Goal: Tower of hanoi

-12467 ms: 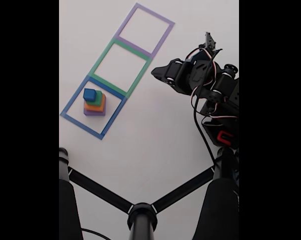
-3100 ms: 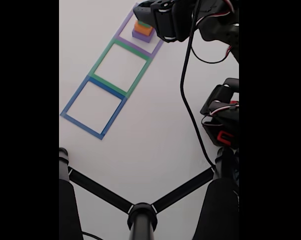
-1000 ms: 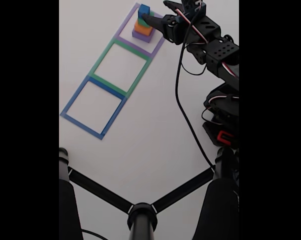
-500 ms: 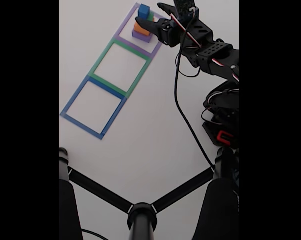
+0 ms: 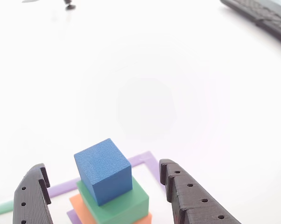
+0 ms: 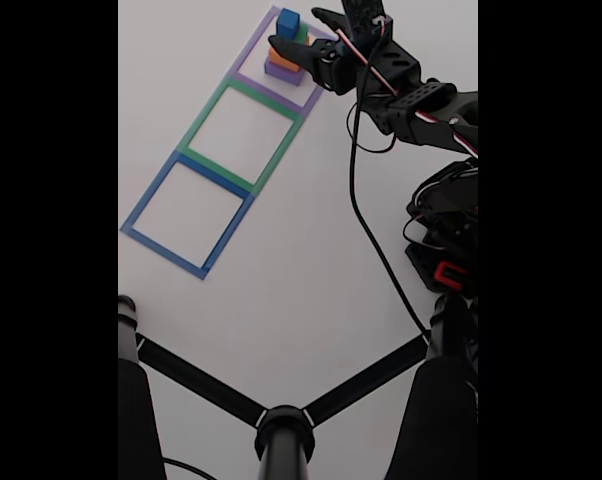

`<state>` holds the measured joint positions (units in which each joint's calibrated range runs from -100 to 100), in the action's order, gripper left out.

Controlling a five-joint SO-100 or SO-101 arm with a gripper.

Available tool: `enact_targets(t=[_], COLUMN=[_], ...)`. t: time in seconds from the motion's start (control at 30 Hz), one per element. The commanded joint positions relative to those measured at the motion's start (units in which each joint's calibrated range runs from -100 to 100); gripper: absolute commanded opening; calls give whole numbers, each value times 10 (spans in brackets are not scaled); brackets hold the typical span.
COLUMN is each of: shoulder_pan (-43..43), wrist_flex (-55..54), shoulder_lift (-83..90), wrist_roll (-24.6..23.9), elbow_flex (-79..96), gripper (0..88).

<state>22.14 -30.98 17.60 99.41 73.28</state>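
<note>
Stacked blocks [image 5: 110, 186] (within far outline [image 6: 249, 62])

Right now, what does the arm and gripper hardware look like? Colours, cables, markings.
The gripper has matte black printed fingers with stepped inner edges and small round holes. In the fixed view the arm is black throughout, one link perforated with holes. Red and white wires run along it, and a black cable hangs down to the table. A red marking shows near the base.

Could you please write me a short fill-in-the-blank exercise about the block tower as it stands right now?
1. The top block of the tower is the ____ cube.
2. Directly under the blue cube lies the ____ block.
3. The tower stands inside the ____ tape outline.
4. The gripper has its jaws ____, one on each side of the tower.

Missing words: blue; green; purple; open
</note>
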Motion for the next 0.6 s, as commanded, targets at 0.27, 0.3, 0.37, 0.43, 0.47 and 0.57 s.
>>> enact_targets(t=[0.27, 0.3, 0.37, 0.43, 0.47, 0.57], shoulder_pan=[-19, -20, -21, -21, -21, -22], wrist_flex=[-30, -31, -32, -32, -32, -32], shoulder_lift=[-51, -57, -65, -74, -77, -81], wrist_roll=[6, 6, 6, 6, 6, 6], elbow_flex=[-78, -83, -92, -100, -104, -108], gripper=[273, 273, 272, 272, 272, 272])
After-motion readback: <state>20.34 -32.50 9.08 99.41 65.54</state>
